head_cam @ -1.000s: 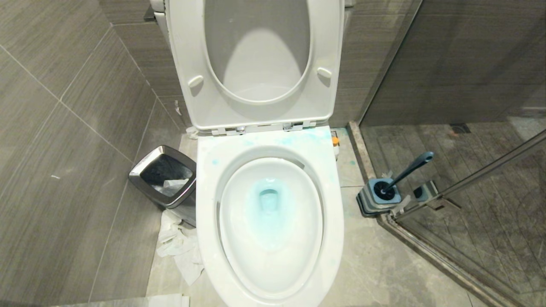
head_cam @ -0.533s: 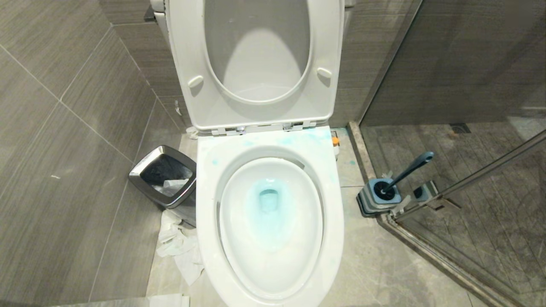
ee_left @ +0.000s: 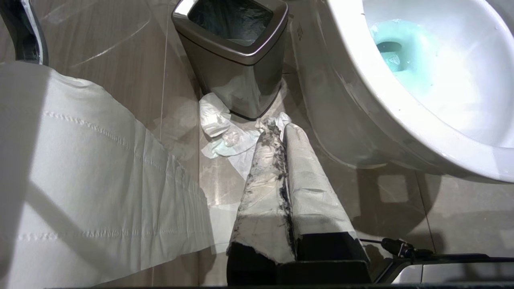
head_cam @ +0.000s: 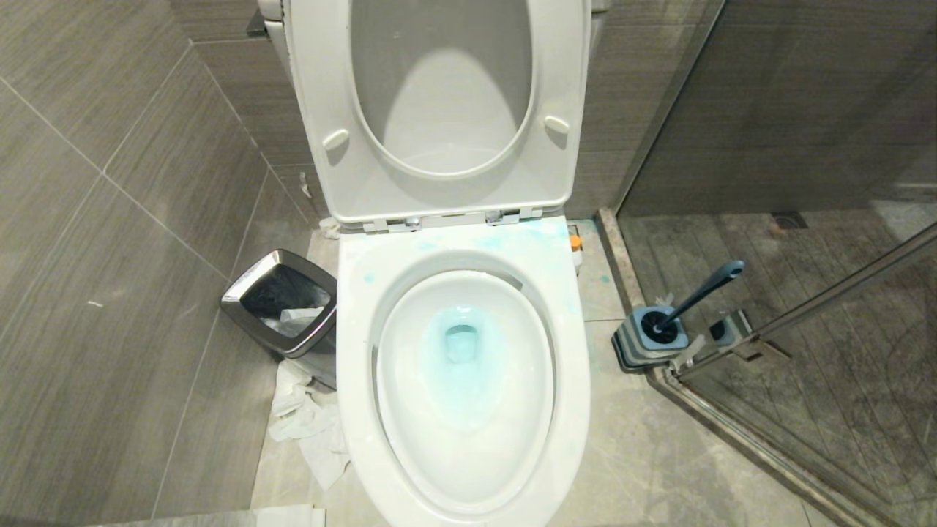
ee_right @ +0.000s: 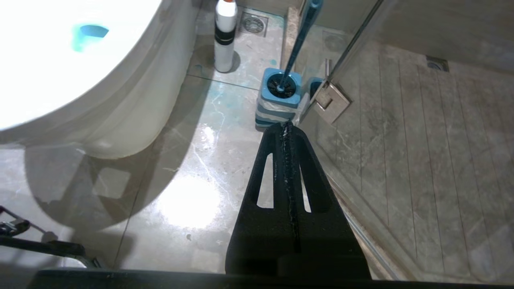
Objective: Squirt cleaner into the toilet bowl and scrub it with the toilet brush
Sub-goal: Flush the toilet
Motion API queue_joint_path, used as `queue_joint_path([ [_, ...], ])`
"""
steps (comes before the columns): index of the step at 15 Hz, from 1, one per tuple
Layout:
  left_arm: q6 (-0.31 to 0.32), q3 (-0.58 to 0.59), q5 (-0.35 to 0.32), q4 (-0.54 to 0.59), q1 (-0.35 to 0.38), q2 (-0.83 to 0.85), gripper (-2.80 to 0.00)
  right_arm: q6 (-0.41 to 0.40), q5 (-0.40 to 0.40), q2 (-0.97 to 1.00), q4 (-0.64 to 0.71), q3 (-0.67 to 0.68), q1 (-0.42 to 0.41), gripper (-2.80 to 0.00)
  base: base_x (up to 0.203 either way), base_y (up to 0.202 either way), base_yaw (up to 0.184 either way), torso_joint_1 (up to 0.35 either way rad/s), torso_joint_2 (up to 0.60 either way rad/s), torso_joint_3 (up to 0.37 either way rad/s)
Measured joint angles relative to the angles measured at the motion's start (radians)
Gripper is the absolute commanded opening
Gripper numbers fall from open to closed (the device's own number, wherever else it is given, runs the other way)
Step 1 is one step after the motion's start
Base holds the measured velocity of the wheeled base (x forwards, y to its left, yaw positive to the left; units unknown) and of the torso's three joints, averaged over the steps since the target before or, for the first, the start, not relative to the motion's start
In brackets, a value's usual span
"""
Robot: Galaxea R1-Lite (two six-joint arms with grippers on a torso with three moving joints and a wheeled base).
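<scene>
toilet brush (head_cam: 695, 296) in holder, cleaner (head_cam: 460, 351) tinting toilet bowl (head_cam: 351, 380)

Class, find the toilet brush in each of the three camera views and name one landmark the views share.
Head view: toilet brush leans in its holder, right of the toilet bowl.
Left wrist view: not in it.
Right wrist view: upright in the holder beyond the shut right gripper.
Shared landmark: the bowl's turquoise water.

- L gripper (ee_left: 281, 128): two long tapered fingers (ee_left: 265, 188) wrapped in whitish, grey-smudged covering; black base w/ ragged wrap edge; thin black cable + small connector (ee_left: 395, 245) beside it.
- R gripper (ee_right: 287, 126): matte black, wedge-shaped fingers (ee_right: 311, 192) w/ long slot cutouts, whitish specks along seam.
</scene>
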Motion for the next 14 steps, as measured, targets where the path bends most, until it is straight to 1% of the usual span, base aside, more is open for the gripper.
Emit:
queue_joint_path([
  [1, 0.006, 0.0, 0.0, 0.001, 0.0, 0.0, -2.8, 0.014, 0.0, 0.0, 0.012, 0.0, 0.0, -2.8, 0.0, 0.0, 0.0, 0.0, 0.0, 0.0],
  [3, 0.048, -0.011, -0.001, -0.006, 0.0, 0.0, -2.8, 0.069, -0.005, 0.0, 0.052, 0.0, 0.0, -2.8, 0.0, 0.0, 0.0, 0.0, 0.0, 0.0],
  [4, 0.077, -0.046, -0.006, -0.03, -0.001, 0.0, -2.8, 0.113, -0.014, 0.0, 0.05, -0.001, 0.0, -2.8, 0.0, 0.0, 0.0, 0.0, 0.0, 0.0],
  [5, 0.11, -0.087, -0.011, -0.03, -0.001, 0.002, -2.8, 0.15, -0.034, 0.0, 0.05, -0.001, 0.0, -2.8, 0.0, 0.0, 0.0, 0.0, 0.0, 0.0],
  [6, 0.144, -0.141, -0.02, -0.03, -0.001, 0.005, -2.8, 0.169, -0.047, 0.0, 0.049, -0.001, 0.0, -2.8, 0.0, 0.0, 0.0, 0.0, 0.0, 0.0],
  [8, 0.219, -0.28, -0.061, -0.008, -0.001, 0.032, -2.8, 0.174, -0.049, 0.0, 0.048, -0.001, 0.0, -2.8, 0.0, 0.0, 0.0, 0.0, 0.0, 0.0],
  [10, 0.266, -0.436, -0.094, 0.006, 0.003, 0.11, -2.8, 0.175, -0.049, 0.0, 0.048, -0.001, 0.0, -2.8, 0.0, 0.0, 0.0, 0.0, 0.0, 0.0],
  [11, 0.279, -0.532, -0.101, 0.008, 0.003, 0.172, -2.8, 0.175, -0.05, 0.0, 0.048, -0.001, 0.0, -2.8, 0.0, 0.0, 0.0, 0.0, 0.0, 0.0],
  [14, 0.292, -0.797, -0.105, 0.011, 0.006, 0.382, -2.8, 0.174, -0.05, 0.0, 0.048, -0.001, 0.0, -2.8, 0.0, 0.0, 0.0, 0.0, 0.0, 0.0],
])
